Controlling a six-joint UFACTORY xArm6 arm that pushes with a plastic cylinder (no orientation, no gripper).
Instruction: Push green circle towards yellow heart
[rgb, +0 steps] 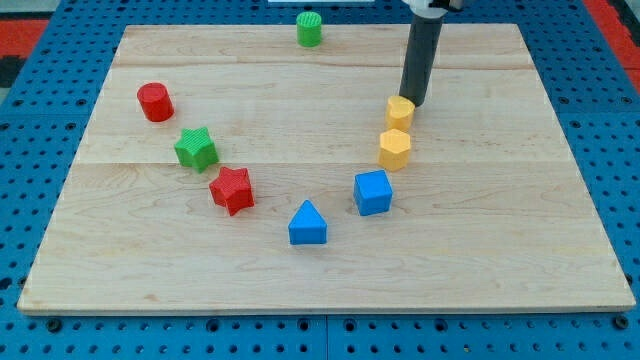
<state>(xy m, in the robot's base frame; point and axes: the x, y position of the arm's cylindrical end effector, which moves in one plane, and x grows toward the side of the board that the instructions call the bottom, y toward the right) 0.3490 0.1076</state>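
Camera view, left to right: red cylinder (155, 102) at far left, then green star (196, 148), red star (232, 190) just below-right of it, blue triangular block (308, 224) low centre. Green circle (310, 29) sits near the top edge of the wooden board (500, 250), centre, well apart from everything else. Blue cube (373, 192) comes next, then two yellow blocks stacked along the view: lower one a yellow hexagon-ish block (395, 149), upper one looks like the yellow heart (400, 110), shape hard to confirm.

My tip (414, 103) is touching or just beside the yellow heart's top-right edge, well apart from the green circle. Tool is a plain rod, nothing to spread or pinch; it holds nothing.

Step judged: approach not started, circle untouched at the top. Next move likely calls for travelling to the view's upper left, going round the circle to its top-left side, then pushing down and right toward the heart. Risk: nudging the heart on leaving, since the tip is so close to it.
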